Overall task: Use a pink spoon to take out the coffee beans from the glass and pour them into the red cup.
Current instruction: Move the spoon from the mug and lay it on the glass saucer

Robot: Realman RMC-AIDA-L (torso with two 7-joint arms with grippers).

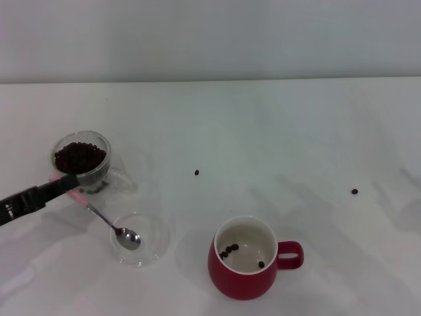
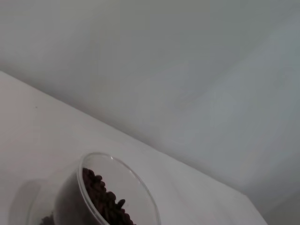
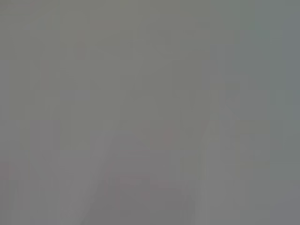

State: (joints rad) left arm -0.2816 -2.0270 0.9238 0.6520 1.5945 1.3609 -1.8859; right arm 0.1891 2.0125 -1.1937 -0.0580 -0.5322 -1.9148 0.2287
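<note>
The left gripper [image 1: 66, 184] reaches in low from the table's left edge, its dark fingers at the pink spoon [image 1: 108, 222]'s handle; whether they clamp it cannot be told. The spoon's metal bowl rests empty in a shallow clear dish [image 1: 150, 247]. Just behind, the glass [image 1: 82, 161] holds plenty of coffee beans [image 1: 79, 157]. The red cup [image 1: 243, 258], well to the right, contains only a few beans, but the scooping seems done. Two stray beans [image 1: 197, 172] lie on the table [image 1: 263, 131]. The right gripper is out of sight.

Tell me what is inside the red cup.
The red cup holds a few coffee beans on its cream bottom, a small cluster plus one apart. The near part of its bottom is hidden by the cup's own wall.
</note>
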